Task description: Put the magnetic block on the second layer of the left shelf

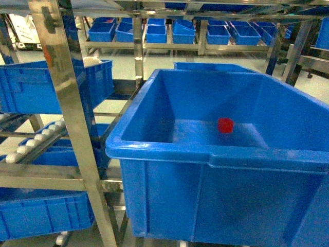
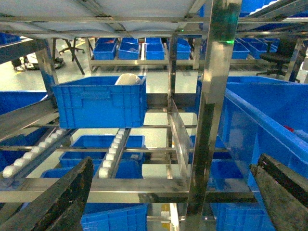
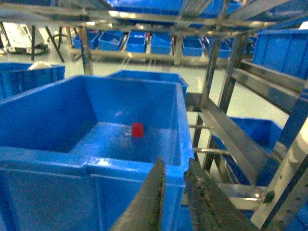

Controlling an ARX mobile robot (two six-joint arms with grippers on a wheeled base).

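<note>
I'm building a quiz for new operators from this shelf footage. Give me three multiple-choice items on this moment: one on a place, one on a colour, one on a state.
1. Where does the magnetic block lie?
A. On the floor of the large blue crate
B. On the white roller track
C. Between the right gripper's fingers

2. What colour is the block?
A. Yellow
B. Red
C. Green

3. How does the left gripper stand?
A. Shut on the block
B. Shut on a steel post
C. Open and holding nothing

Answers:
1. A: the head and right wrist views both show it resting alone on the crate's floor.
2. B: it shows bright red against the blue plastic.
3. C: the left wrist view shows its fingers spread far apart with only the rack beyond them.
</note>
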